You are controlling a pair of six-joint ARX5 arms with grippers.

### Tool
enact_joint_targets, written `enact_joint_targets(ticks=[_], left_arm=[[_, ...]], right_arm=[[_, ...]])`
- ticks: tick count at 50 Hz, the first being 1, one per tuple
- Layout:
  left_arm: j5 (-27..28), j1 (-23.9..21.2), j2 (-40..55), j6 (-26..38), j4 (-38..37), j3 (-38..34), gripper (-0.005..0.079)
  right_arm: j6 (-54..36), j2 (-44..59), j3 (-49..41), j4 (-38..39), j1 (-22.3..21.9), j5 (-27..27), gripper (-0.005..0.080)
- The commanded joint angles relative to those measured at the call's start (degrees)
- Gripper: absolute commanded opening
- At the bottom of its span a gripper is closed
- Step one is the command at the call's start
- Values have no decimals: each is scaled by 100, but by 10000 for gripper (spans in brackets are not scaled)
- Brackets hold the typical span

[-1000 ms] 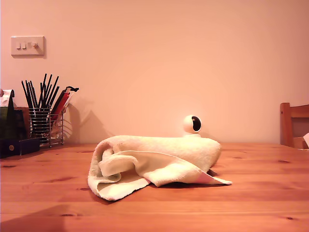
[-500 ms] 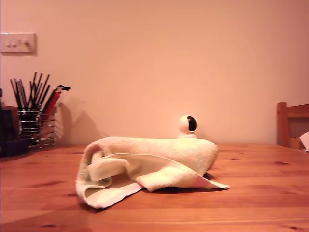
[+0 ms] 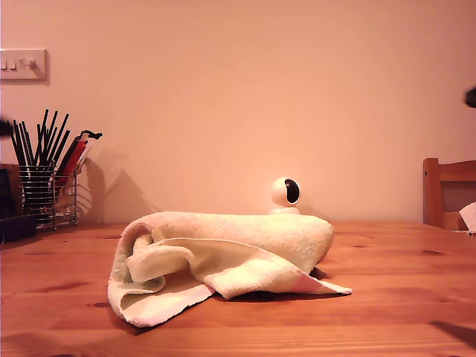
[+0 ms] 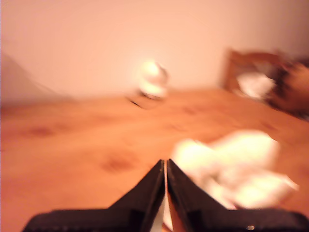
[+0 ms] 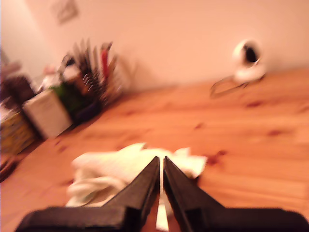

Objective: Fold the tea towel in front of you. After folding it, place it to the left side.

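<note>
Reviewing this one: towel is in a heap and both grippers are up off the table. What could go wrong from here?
1. The tea towel lies bunched with overlapping layers; a pinch may catch several layers, not one edge.
2. My first gripper and my second gripper look shut; lowered that way, they would likely push the cloth.
3. The round camera stands just behind the towel; a dragged corner might knock it.

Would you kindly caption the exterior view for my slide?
Crumpled cream-white terry tea towel on a wooden table, small white round camera behind it.
</note>
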Motion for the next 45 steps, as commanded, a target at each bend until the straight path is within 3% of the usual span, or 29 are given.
enact_joint_targets(ticks=[1,9,22,28,38,45], left_arm=[[76,-188,175,173,-219,446,-24],[94,-673,841,999,-1250,1257,-18],[46,-1156,2039,2514,-2118,2063,43],[-210,-1309,2573,2962,-2142,2269,100],[-367,-1504,3523,3882,-1958,2457,281],[-411,-1622,4118,4347,-1537,2465,310]], right_arm=[[15,251,420,-96,190,-33,-11],[-343,1080,1224,-566,612,-90,-11],[-2055,2712,2505,-1534,1169,-118,7],[-2667,3412,2846,-1580,1294,-116,66],[-3405,4380,3171,-1550,1449,188,271],[-3626,4944,3294,-1434,1561,348,288]])
